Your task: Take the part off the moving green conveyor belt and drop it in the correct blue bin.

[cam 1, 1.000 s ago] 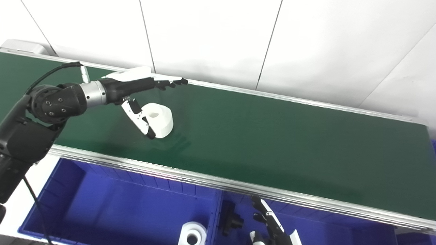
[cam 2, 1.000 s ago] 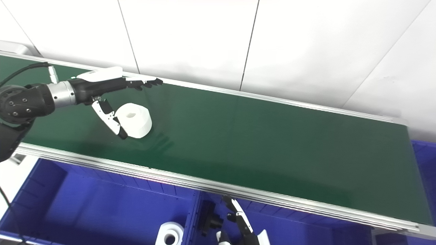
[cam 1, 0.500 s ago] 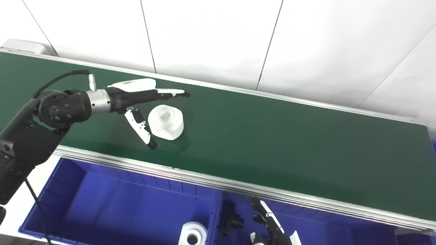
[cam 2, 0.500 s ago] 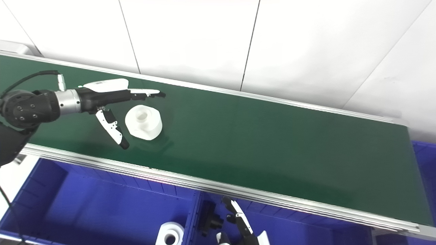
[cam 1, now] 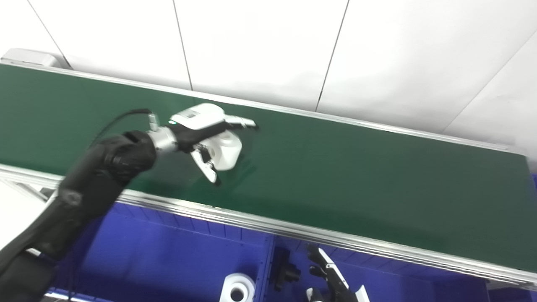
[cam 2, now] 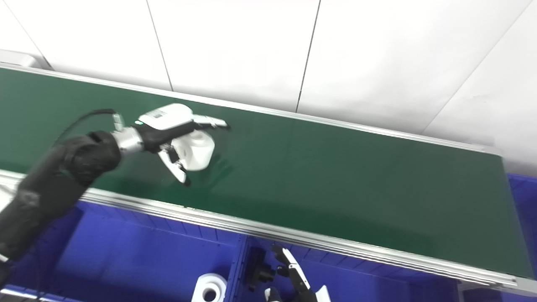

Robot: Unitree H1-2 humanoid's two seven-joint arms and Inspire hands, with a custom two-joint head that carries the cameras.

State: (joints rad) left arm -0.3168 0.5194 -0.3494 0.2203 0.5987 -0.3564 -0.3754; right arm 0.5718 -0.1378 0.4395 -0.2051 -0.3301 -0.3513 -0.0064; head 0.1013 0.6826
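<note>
The green conveyor belt [cam 1: 335,167] runs from the 10 o'clock corner down toward 4 o'clock, bounded by a thin metal strip along the white wall [cam 1: 260,46] on its far side and a wider aluminium rail [cam 1: 293,228] on its near side. From the middle of the belt out to 3 o'clock the green surface lies bare, with wide open room. At about 10 o'clock from the picture's centre the white part [cam 1: 226,149], a short cylinder, sits on the belt inside the left hand [cam 1: 205,130], whose fingers [cam 1: 241,122] stretch over the part's far side while the thumb [cam 1: 208,167] reaches down its near side; the hand brackets the part, but whether it is truly clamped cannot be told. Below the near rail, at 6 to 8 o'clock, the left blue bin [cam 1: 168,260] holds one white cylinder [cam 1: 238,288] near its right wall. Across the divider, the right blue bin [cam 1: 398,281] holds a black part [cam 1: 287,272]. The right hand [cam 1: 331,281] pokes up at 6 o'clock above that bin, fingers loosely spread and holding nothing.
</note>
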